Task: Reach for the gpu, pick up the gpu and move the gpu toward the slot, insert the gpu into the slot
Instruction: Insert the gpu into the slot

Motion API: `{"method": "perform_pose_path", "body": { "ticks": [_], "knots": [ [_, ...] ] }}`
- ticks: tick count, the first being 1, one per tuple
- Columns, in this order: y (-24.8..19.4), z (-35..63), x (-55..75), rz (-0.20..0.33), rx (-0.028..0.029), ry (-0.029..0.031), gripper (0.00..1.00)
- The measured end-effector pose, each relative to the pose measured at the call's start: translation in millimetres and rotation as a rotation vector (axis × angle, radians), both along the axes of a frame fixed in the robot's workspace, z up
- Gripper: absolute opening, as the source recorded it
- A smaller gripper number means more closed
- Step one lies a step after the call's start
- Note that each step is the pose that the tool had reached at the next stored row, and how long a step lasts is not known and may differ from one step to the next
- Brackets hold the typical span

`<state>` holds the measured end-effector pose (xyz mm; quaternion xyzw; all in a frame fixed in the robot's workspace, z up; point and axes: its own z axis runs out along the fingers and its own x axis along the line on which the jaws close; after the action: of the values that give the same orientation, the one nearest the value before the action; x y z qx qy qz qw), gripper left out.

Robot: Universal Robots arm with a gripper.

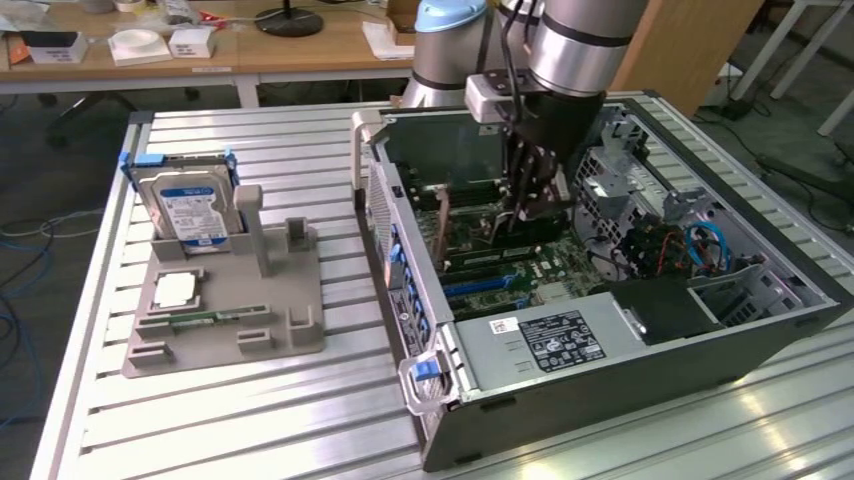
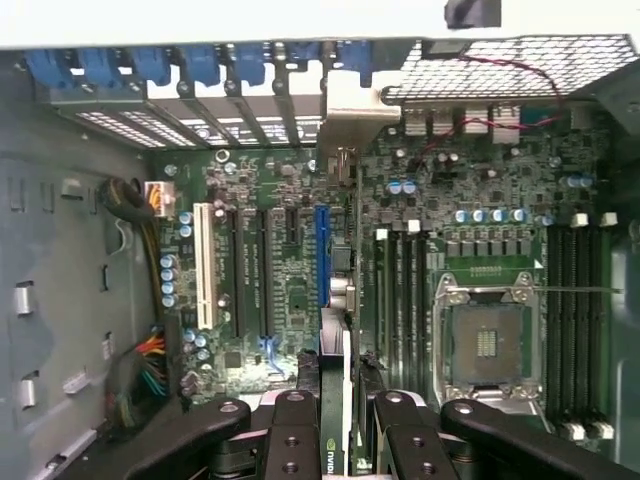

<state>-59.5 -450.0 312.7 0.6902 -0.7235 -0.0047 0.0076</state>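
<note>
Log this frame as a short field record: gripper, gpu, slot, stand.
gripper: shut on the gpu, inside the open computer case
gpu: held on edge over the motherboard, bracket toward the case's rear openings
slot: blue, runs beside the card; seating cannot be told
stand: hard drive upright, on the exterior view's left

In the exterior view the arm (image 1: pixel 587 40) is cut off by the top edge, and it hides most of what hangs below it inside the case (image 1: pixel 601 400). In the wrist view the gpu (image 2: pixel 340 350) shows edge-on, so its faces are unseen, and the blue slot shows just beyond its edge; whether the two touch cannot be told. The gripper (image 2: pixel 342 405) runs off that picture's edge. Print on the case's label (image 1: pixel 563 340) is too small to read. The counter (image 1: pixel 267 420) is cut off at the near edge.
</note>
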Motion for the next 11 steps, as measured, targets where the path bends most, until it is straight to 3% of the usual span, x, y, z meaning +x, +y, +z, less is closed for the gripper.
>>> {"method": "perform_pose_path", "body": {
  "ticks": [3, 5, 8, 11],
  "knots": [
    [-6.6, -1.2, -1.4, 0.0, 0.0001, -0.0001, 0.26],
    [-7.1, -3.2, -2.9, 0.0, 0.0002, -0.0031, 0.26],
    [-7.2, -4.9, -7.4, 0.0, -0.0001, -0.0152, 0.26],
    [-7.3, -5.9, -11.9, 0.0, 0.0, -0.0168, 0.26]
  ]
}}
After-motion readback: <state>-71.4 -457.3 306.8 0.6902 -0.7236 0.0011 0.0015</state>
